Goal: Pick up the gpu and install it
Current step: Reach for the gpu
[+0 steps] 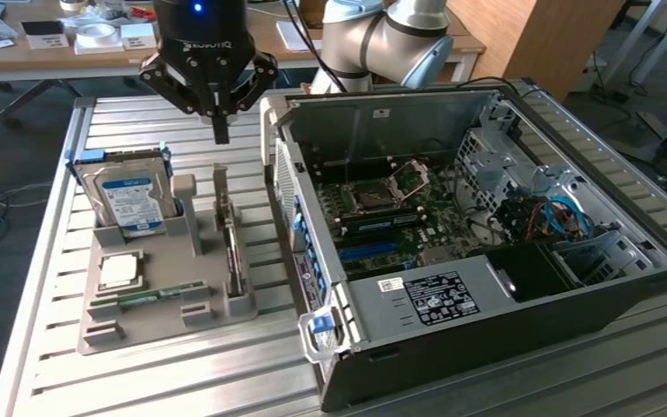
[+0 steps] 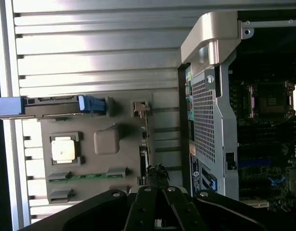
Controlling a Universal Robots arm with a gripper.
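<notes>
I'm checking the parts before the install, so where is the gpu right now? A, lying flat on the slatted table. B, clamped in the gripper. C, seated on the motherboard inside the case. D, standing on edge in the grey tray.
D: the gpu stands on edge in the grey tray beside the open case, with the gripper shut above it and apart from it.

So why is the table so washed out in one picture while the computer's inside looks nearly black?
Wrist view: light glares white off the metal table, while the inside of the case sinks into deep shadow. Exterior view: the light is even, the motherboard is plainly lit, and the table slats shine only mildly.
</notes>
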